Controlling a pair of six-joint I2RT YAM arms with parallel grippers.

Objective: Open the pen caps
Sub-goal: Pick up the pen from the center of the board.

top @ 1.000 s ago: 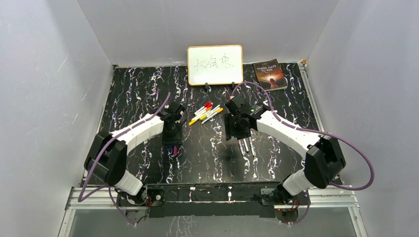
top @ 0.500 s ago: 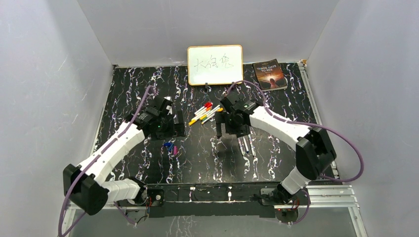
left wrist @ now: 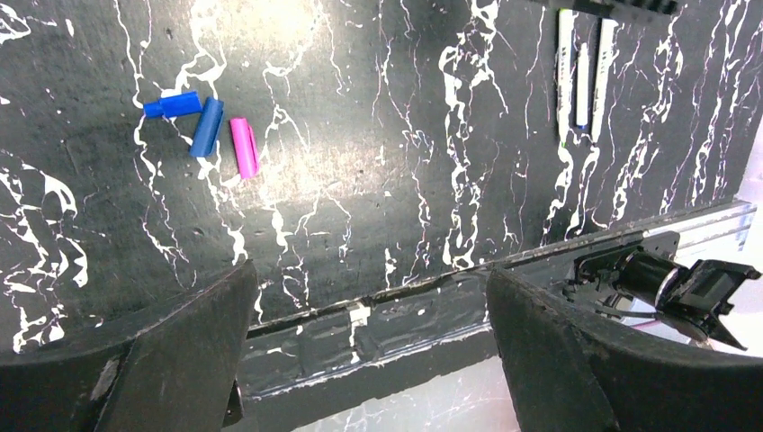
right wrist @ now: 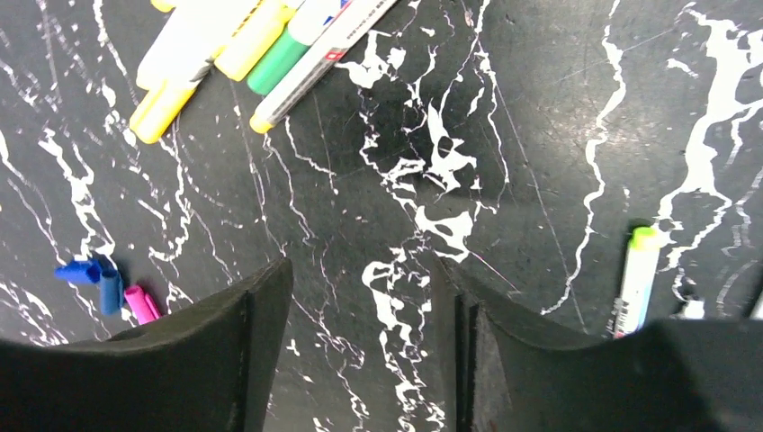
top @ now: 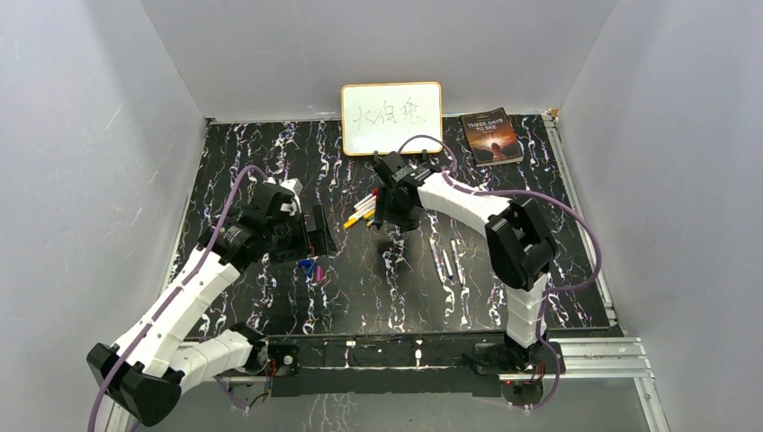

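Three loose pen caps (left wrist: 207,126), two blue and one magenta, lie in a tight clump on the desk (left wrist: 378,180). The left hand (left wrist: 367,279) hangs above and to one side of them with its jaws spread wide and nothing between them. The clump reads as a drop spot: pulled caps gather on the left side, out of the way of the work.

The bare pens (left wrist: 583,76) lie side by side on the right half of the desk, well apart from the caps. That is probably the right arm's own put-down place, and the right wrist view catches a green-tipped pen (right wrist: 637,279) there.

The capped pens (right wrist: 229,40) wait in a fanned bundle at mid-desk, in front of the whiteboard (top: 391,117), with yellow and green ends showing. Pulling a cap likely needs one hand on the barrel and one on the cap, so a bundle lying between the two arms suits both.

The right hand (right wrist: 360,270) hovers just beside that bundle — jaws partly apart and empty, with bare desk showing between its fingers. It seems to be lining up for another pen.
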